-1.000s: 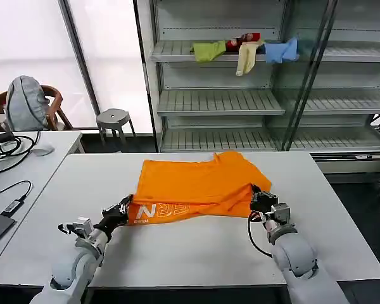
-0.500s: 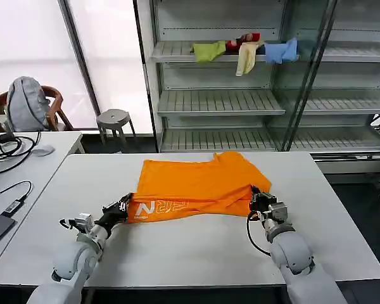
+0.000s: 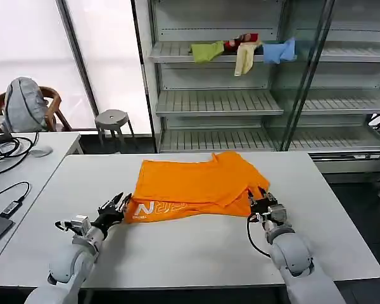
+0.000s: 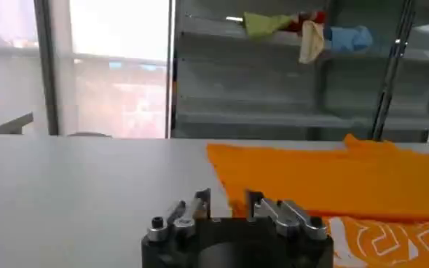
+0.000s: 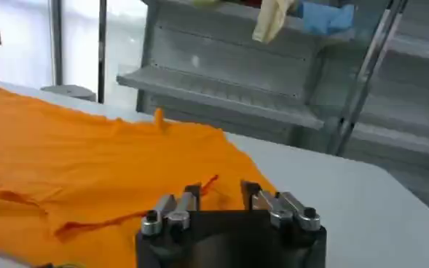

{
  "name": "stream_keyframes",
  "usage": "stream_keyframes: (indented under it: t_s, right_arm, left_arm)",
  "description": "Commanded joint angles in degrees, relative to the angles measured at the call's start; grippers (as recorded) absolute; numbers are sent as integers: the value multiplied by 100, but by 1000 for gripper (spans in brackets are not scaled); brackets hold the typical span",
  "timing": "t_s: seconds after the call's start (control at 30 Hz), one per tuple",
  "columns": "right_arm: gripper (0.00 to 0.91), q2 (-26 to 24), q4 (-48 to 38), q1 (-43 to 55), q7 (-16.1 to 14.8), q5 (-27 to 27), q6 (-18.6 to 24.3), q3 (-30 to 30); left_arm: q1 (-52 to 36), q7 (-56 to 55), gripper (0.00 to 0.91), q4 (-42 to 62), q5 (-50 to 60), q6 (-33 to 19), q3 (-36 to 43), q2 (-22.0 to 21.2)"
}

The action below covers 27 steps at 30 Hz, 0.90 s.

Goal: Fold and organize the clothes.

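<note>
The clothes, one bright orange T-shirt [image 3: 196, 183], lie folded on the white table [image 3: 196, 253]. White lettering [image 3: 158, 208] shows on the turned-over front strip. My left gripper [image 3: 117, 206] sits open at the shirt's front left corner. In the left wrist view the left gripper [image 4: 227, 204] has the shirt [image 4: 331, 182] edge just beyond its fingertips. My right gripper [image 3: 261, 204] is open at the front right corner. In the right wrist view the right gripper [image 5: 220, 194] is low over the orange fabric [image 5: 90, 167], gripping nothing.
A metal shelf unit [image 3: 240, 101] stands behind the table, with small green [image 3: 208, 50], cream [image 3: 244, 58], red [image 3: 240, 41] and blue [image 3: 280, 50] cloths on it. A second table [image 3: 12, 164] with cables stands at the left. A grey stool [image 3: 114, 118] stands beyond.
Both grippers have drawn back slightly from the shirt's front corners. The front strip with the lettering has settled flatter on the table.
</note>
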Motion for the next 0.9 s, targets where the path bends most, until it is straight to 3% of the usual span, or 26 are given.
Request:
stream_keyframes:
  t_s: [0.03, 0.3, 0.53, 0.9]
  right_arm:
    - [907, -372, 944, -813, 7, 196, -116, 537]
    - [907, -563, 1091, -1581, 88, 665, -186, 974]
    - [907, -441, 885, -1472, 65, 706, -212, 956]
    - [907, -259, 408, -859, -14, 725, -283, 576]
  left_arm:
    - [1109, -660, 907, -1683, 23, 769, -154, 336]
    - [1175, -931, 907, -1730, 28, 989, 35, 320]
    - [1005, -1233, 907, -1702, -69, 1365, 147, 284]
    - [769, -1411, 907, -1345, -65, 1442, 219, 228]
